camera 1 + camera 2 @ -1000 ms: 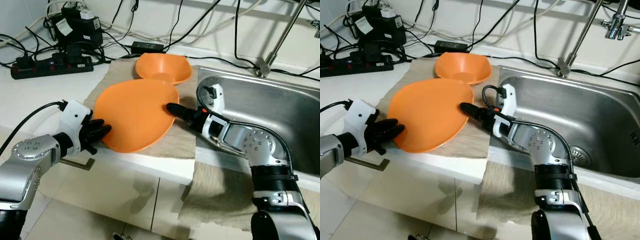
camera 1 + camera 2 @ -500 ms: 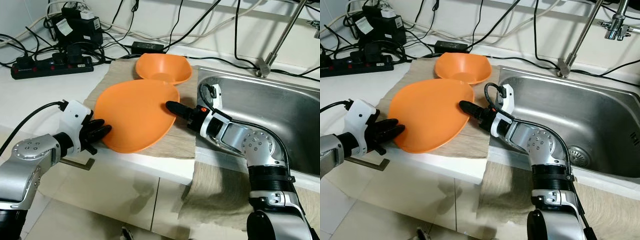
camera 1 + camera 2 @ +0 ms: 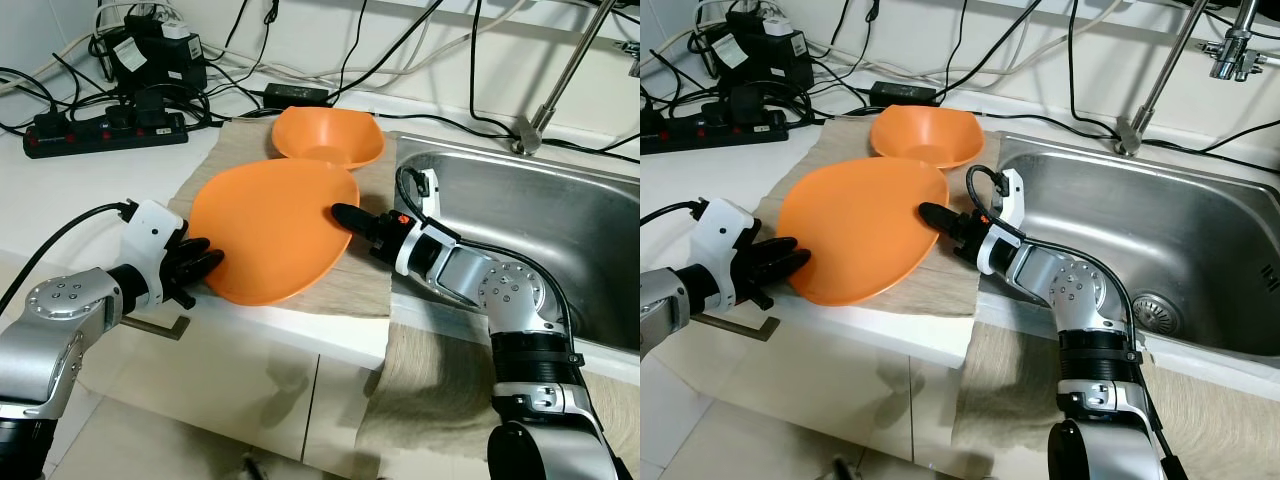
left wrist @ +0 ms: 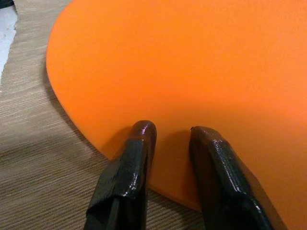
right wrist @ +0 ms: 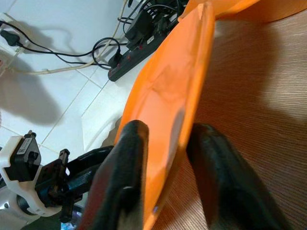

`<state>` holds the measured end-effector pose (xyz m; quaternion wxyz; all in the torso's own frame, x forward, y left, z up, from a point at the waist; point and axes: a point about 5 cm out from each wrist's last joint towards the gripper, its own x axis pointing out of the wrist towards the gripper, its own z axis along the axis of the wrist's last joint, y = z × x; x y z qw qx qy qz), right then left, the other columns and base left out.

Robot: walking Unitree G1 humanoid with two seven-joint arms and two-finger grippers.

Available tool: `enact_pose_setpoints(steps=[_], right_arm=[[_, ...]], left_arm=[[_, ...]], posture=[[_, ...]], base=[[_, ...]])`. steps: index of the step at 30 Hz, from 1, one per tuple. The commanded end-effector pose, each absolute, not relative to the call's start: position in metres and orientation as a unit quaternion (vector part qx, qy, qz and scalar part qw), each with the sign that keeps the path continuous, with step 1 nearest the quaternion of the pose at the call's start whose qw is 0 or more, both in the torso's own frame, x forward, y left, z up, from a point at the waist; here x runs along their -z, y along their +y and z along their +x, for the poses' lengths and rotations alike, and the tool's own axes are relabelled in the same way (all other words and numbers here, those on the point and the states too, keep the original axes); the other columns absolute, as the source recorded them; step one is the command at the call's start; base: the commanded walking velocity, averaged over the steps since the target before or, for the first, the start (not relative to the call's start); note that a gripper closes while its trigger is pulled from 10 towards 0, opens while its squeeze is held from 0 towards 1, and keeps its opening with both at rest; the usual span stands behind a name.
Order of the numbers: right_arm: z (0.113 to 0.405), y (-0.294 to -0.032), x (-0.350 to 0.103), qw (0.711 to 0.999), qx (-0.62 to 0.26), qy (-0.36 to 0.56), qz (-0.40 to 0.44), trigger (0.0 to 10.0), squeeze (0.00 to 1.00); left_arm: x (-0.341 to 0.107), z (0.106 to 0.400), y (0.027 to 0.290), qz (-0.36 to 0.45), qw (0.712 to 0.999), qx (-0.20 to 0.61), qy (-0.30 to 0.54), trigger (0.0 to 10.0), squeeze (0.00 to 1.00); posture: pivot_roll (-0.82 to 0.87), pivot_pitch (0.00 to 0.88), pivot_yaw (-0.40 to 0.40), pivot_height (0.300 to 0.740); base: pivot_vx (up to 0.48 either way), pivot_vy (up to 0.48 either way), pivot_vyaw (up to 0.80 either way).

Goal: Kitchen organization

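Observation:
A large orange plate [image 3: 270, 230] lies on a beige cloth mat [image 3: 362, 285] on the counter, its right side slightly raised. An orange bowl [image 3: 328, 135] sits just behind it. My left gripper [image 3: 205, 258] is at the plate's near-left edge. In the left wrist view its fingers [image 4: 136, 143] stand a little apart, tips against the orange surface, nothing between them. My right gripper [image 3: 345, 215] reaches in from the sink side. In the right wrist view the plate's rim [image 5: 192, 72] runs between its two fingers [image 5: 127, 158], which close on it.
A steel sink [image 3: 560, 200] with a tap [image 3: 545, 100] lies to the right. A power strip [image 3: 100, 132] and many cables crowd the back left of the counter. A second cloth [image 3: 430, 390] hangs over the counter's front edge. A metal cabinet handle is near my left arm.
My right gripper has barely moved at the plate's rim. The left gripper and the plate have stayed put.

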<state>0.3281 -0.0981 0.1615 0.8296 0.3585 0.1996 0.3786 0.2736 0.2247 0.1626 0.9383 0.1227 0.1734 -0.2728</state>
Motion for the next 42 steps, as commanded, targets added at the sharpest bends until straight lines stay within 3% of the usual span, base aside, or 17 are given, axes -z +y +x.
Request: enact_pose_setpoints(steps=[1, 7, 17, 21, 24, 27, 28, 30, 36, 37, 38, 39, 42], right_arm=[[0.329, -0.098, -0.164, 0.829, -0.38, 0.193, 0.363, 0.0, 0.0], [0.332, -0.101, -0.166, 0.83, -0.371, 0.183, 0.375, 0.0, 0.0], [0.334, -0.101, -0.167, 0.827, -0.364, 0.177, 0.389, 0.0, 0.0], [0.335, -0.102, -0.171, 0.82, -0.361, 0.169, 0.411, 0.0, 0.0], [0.337, -0.103, -0.182, 0.81, -0.371, 0.148, 0.428, 0.0, 0.0], [0.338, -0.105, -0.192, 0.803, -0.371, 0.125, 0.45, 0.0, 0.0], [0.342, -0.115, -0.208, 0.802, -0.362, 0.081, 0.469, 0.0, 0.0], [0.347, -0.125, -0.223, 0.8, -0.348, 0.046, 0.486, 0.0, 0.0], [0.354, -0.164, -0.264, 0.813, -0.313, -0.039, 0.489, 0.0, 0.0], [0.353, -0.176, -0.274, 0.826, -0.3, -0.058, 0.474, 0.0, 0.0], [0.347, -0.203, -0.29, 0.857, -0.274, -0.092, 0.427, 0.0, 0.0], [0.347, -0.203, -0.29, 0.857, -0.274, -0.092, 0.427, 0.0, 0.0], [0.336, -0.234, -0.301, 0.895, -0.235, -0.108, 0.363, 0.0, 0.0]], left_arm=[[-0.142, 0.269, 0.219, 0.112, 0.925, 0.289, 0.221, 10.0, 0.0], [-0.179, 0.28, 0.216, 0.076, 0.946, 0.286, 0.131, 10.0, 0.0], [-0.173, 0.278, 0.216, 0.084, 0.944, 0.287, 0.142, 10.0, 0.0], [-0.207, 0.285, 0.214, 0.043, 0.961, 0.273, 0.035, 10.0, 0.0], [-0.235, 0.281, 0.206, -0.027, 0.948, 0.316, -0.015, 10.0, 0.0], [-0.249, 0.274, 0.197, -0.045, 0.931, 0.359, -0.044, 10.0, 0.0], [-0.263, 0.265, 0.185, -0.051, 0.909, 0.407, -0.076, 10.0, 0.0], [-0.269, 0.26, 0.178, -0.05, 0.895, 0.434, -0.09, 10.0, 0.0], [-0.266, 0.263, 0.167, -0.026, 0.894, 0.441, -0.071, 10.0, 0.0], [-0.263, 0.264, 0.165, -0.025, 0.895, 0.441, -0.064, 10.0, 0.0], [-0.257, 0.267, 0.159, -0.025, 0.898, 0.436, -0.049, 10.0, 0.0], [-0.257, 0.267, 0.159, -0.025, 0.898, 0.436, -0.049, 10.0, 0.0], [-0.254, 0.268, 0.152, -0.017, 0.9, 0.433, -0.041, 10.0, 0.0]], posture=[[-0.05, 0.0, -0.06, 0.74], [-0.04, 0.0, -0.057, 0.74], [-0.04, 0.0, -0.059, 0.74], [-0.04, 0.0, -0.061, 0.74], [-0.05, 0.0, -0.06, 0.74], [-0.04, 0.0, -0.059, 0.74], [-0.04, 0.0, -0.059, 0.74], [-0.05, 0.0, -0.05, 0.74], [-0.05, 0.0, -0.041, 0.74], [-0.05, 0.0, -0.037, 0.74], [-0.06, 0.0, -0.032, 0.74], [-0.06, 0.0, -0.032, 0.74], [-0.06, 0.0, -0.03, 0.74]], base=[[0.0, 0.0, 0.0], [0.0, 0.0, 0.0], [0.0, 0.0, 0.0], [0.0, 0.0, 0.0], [0.0, 0.0, 0.0], [0.0, 0.0, 0.0], [0.0, 0.0, 0.0], [0.0, 0.0, 0.0], [0.0, 0.0, 0.0], [0.0, 0.0, 0.0], [0.0, 0.0, 0.0], [0.0, 0.0, 0.0], [0.0, 0.0, 0.0]])
